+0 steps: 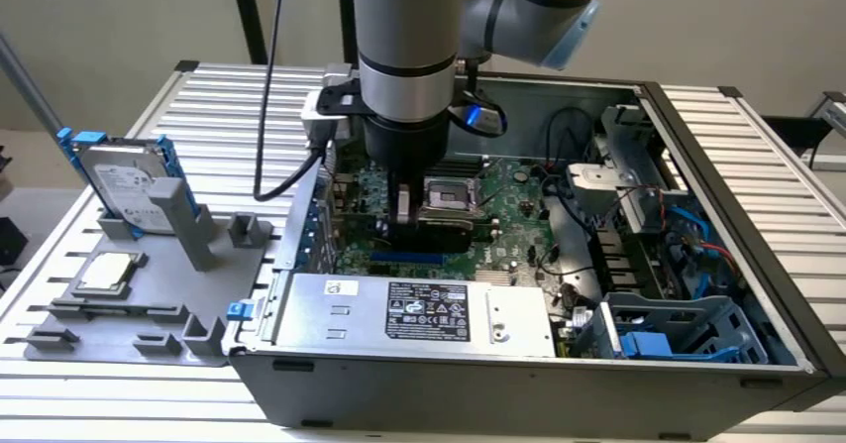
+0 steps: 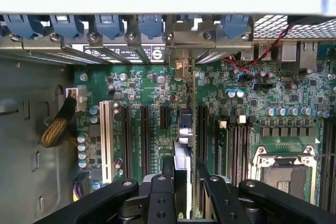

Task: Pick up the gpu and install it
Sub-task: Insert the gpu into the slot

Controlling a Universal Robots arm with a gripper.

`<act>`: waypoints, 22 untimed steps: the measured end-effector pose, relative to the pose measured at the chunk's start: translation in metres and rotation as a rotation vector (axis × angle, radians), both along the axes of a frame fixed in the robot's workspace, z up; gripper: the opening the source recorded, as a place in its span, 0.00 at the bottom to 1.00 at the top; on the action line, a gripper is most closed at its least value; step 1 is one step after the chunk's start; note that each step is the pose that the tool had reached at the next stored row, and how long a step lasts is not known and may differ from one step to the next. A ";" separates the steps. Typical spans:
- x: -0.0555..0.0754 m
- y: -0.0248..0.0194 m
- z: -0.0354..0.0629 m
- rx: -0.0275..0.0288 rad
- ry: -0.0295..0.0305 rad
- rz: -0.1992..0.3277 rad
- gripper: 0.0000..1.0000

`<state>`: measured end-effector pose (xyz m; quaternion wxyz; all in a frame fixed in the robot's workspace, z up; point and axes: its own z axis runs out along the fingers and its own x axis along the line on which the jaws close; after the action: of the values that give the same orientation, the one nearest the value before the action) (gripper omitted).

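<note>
Pinching the thin, edge-on gpu (image 2: 185, 129), the claw (image 2: 187, 184) holds it over the motherboard (image 2: 142, 85).

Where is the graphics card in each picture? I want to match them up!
Exterior view: the graphics card sits under the arm, inside the computer case.
Wrist view: the graphics card stands on edge between the jaws.
Shared landmark: the square chip socket beside it.
</note>
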<state>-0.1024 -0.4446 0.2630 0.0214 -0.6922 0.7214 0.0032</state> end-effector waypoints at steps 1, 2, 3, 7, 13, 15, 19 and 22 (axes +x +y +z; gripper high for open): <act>0.000 0.0000 -0.0003 -0.0002 0.0006 -0.001 0.27; 0.000 0.0000 -0.0006 -0.0002 0.0013 -0.002 0.27; 0.000 0.0000 -0.0009 -0.0002 0.0021 -0.004 0.27; 0.000 0.0000 -0.0013 -0.0001 0.0079 -0.016 0.27; 0.000 0.0000 -0.0037 -0.0001 0.0134 -0.021 0.27; 0.000 0.0000 -0.0040 -0.0001 0.0137 -0.021 0.27; 0.000 0.0000 -0.0049 -0.0002 0.0140 -0.021 0.27; 0.000 0.0000 -0.0052 -0.0004 0.0141 -0.021 0.27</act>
<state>-0.1027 -0.4446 0.2579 0.0162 -0.6845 0.7288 0.0077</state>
